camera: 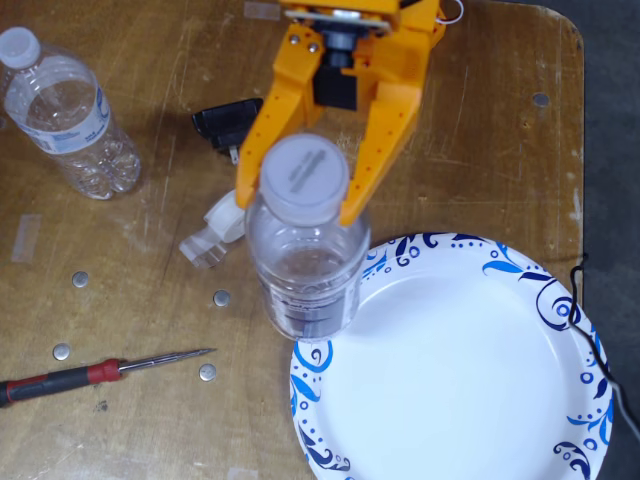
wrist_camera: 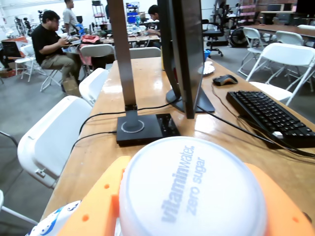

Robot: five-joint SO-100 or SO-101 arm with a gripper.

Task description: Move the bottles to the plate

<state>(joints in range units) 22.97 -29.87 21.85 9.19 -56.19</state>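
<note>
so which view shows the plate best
The fixed view: the plate shows nearly whole, blue swirls around its rim. The wrist view catches only a blue-and-white sliver at its bottom left corner.

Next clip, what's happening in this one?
The orange arm's tool is shut on a clear bottle, gripping it just under its white cap. The bottle is held upright at the left rim of the blue-patterned plate, which has nothing on it. A second bottle stands on the table at upper left of the fixed view, untouched. A screwdriver lies at lower left.
</note>
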